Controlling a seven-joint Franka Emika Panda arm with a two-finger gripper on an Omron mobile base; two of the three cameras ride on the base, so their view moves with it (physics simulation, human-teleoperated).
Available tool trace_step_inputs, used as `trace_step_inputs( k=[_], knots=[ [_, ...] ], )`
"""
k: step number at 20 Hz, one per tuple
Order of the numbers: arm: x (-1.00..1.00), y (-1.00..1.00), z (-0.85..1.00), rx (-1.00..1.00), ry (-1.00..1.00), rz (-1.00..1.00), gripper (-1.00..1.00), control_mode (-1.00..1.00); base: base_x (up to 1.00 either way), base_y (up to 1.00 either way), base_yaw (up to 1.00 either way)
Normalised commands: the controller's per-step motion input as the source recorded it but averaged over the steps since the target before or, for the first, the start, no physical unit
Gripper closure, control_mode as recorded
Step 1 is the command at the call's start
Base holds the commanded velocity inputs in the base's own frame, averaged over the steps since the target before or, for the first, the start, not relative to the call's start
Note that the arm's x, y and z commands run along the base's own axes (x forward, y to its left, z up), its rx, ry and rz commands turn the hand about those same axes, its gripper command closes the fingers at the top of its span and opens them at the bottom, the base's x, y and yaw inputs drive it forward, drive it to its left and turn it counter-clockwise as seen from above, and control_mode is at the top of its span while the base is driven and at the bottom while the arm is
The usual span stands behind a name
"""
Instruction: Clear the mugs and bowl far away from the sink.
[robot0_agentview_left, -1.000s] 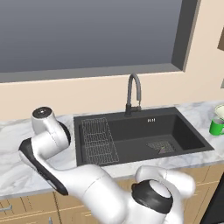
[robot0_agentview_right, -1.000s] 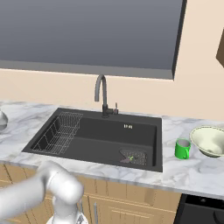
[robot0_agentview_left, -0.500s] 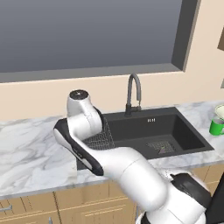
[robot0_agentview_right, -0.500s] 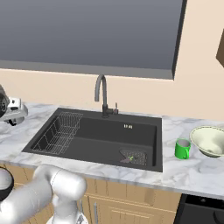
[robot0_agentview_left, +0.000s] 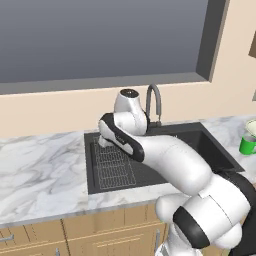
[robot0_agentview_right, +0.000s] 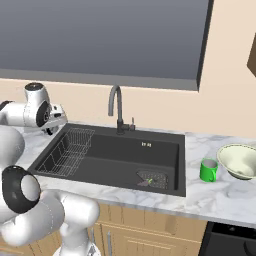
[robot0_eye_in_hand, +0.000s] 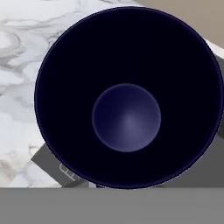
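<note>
Room: rendered kitchen w/ a plain beige wall (robot0_agentview_right: 230, 90) and one wide grey window (robot0_agentview_right: 100, 40) set in it, above the sink. One white-grey marble desk (robot0_agentview_right: 220, 195) ran left to right, w/ light wood cabinet fronts (robot0_agentview_right: 165, 230) under it. A black appliance top (robot0_agentview_right: 230, 242) showed at the lower right of the right base view.

One dark grey-black rectangular sink (robot0_agentview_right: 160, 155) was recessed in the desk. It had one dark curved gooseneck faucet (robot0_agentview_right: 116, 107) at its back edge, one wire rack (robot0_agentview_right: 67, 150) in its left half, and one drain strainer (robot0_agentview_right: 151, 178) in the floor on the right.

Count:
- Mugs: 2.
- Bowl: 1.

The bright green cylindrical mug (robot0_agentview_right: 208, 170) stood upright on the desk, just right of the sink's rim. The wide pale cream-green round bowl (robot0_agentview_right: 240, 161) sat just beside it, farther right, upright. Mug and bowl looked close but whether they touched couldn't be told.

The dark navy round mug (robot0_eye_in_hand: 127, 100) was seen mouth-on in the hand view, close up. Marble desk lay behind it on one side, and a corner of the sink w/ rack wires on the other.

The hand (robot0_agentview_right: 50, 129) hung by the sink's left rear corner, above the rack end. Its fingers were drawn together, apparently clamped on the navy mug; the contact itself was hidden.
</note>
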Motion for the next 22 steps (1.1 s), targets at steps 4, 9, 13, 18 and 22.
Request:
trace_step_inputs(
  k=[4,9,13,18,22],
  knots=[
    [0.58,-0.81,0.02,0.00,0.03,0.14,1.00,-1.00,0.00,0.00,0.00],
    [0.01,-0.62,0.43,0.00,0.00,0.19,1.00,-1.00,0.00,0.00,0.00],
    [0.03,-0.53,0.60,0.00,-0.03,0.16,1.00,-1.00,0.00,0.00,0.00],
    [0.17,-0.29,0.40,-0.01,0.00,-0.04,1.00,-1.00,0.00,0.00,0.00],
    [0.00,0.00,0.21,-0.01,0.07,-0.40,1.00,-1.00,0.00,0.00,0.00]
  ],
)
